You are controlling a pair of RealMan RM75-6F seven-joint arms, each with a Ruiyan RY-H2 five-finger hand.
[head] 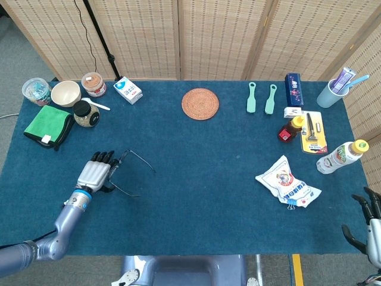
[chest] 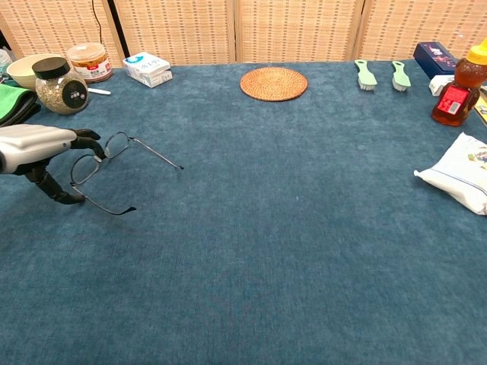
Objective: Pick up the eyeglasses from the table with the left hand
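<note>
Eyeglasses (chest: pixel 106 163) pinched at the frame front by left hand (head: pixel 95 174) fingers (chest: pixel 85 142), temples open over the blue table (chest: pixel 266 228). Right hand (head: pixel 374 226) at the table's near right corner, fingers spread, empty. No legible writing on the white snack bag (head: pixel 287 183).

A blue surface (head: pixel 196 179) carries the clutter. At the far left edge sit a green cloth (head: pixel 46 124), a cream bowl (head: pixel 65 93), a clear tub (head: pixel 36 90), an orange-filled jar (head: pixel 93 84), a black-lidded jar (head: pixel 86 114) and a small milk carton (head: pixel 128 90). A round woven coaster (head: pixel 200 103) lies mid-back. Two green brushes (head: pixel 261 98) lie side by side, near a dark blue box (head: pixel 293 89). A honey bottle (head: pixel 290 128), a white snack bag (head: pixel 288 182), a drink bottle (head: pixel 340 155) and a cup with toothpaste (head: pixel 335 89) occupy the right side.
</note>
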